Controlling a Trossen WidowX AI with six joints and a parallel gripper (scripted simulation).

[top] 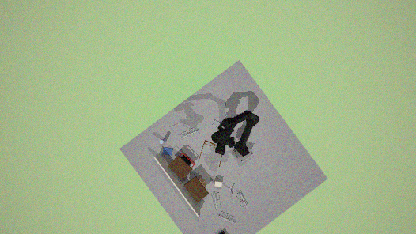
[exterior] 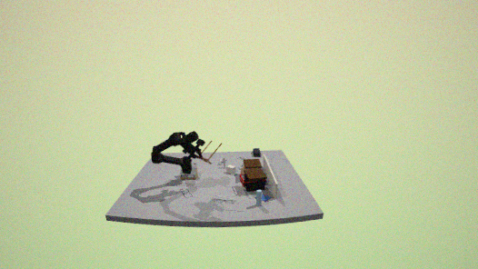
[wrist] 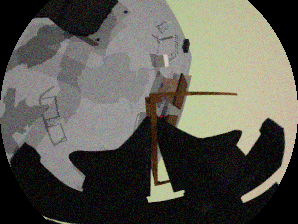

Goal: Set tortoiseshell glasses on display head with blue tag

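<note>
My gripper [wrist: 151, 119] is shut on the brown tortoiseshell glasses [top: 206, 141] [exterior: 206, 160] [wrist: 154, 145] by their front. They hang in the air short of the heads, with both temples open; in the exterior view the temples slant upward. One display head [top: 196, 189] [exterior: 252, 164] has a brown top and a tan front. A small blue spot shows beside it in the wrist view, too small to read surely as the tag. The other head [top: 179, 167] [exterior: 255, 174] has a brown top, a dark front and a red outline there. The fingertips are partly hidden in the top and exterior views.
A pale wall [top: 175, 186] [exterior: 270, 174] stands behind the heads. A white block [top: 218, 184] [exterior: 231, 169] [wrist: 166, 60] is in front of them. A blue object [top: 168, 151] [exterior: 265, 198] and a light-blue post [exterior: 259, 197] stand beside the dark-fronted head. Several thin wire-like outlines lie around.
</note>
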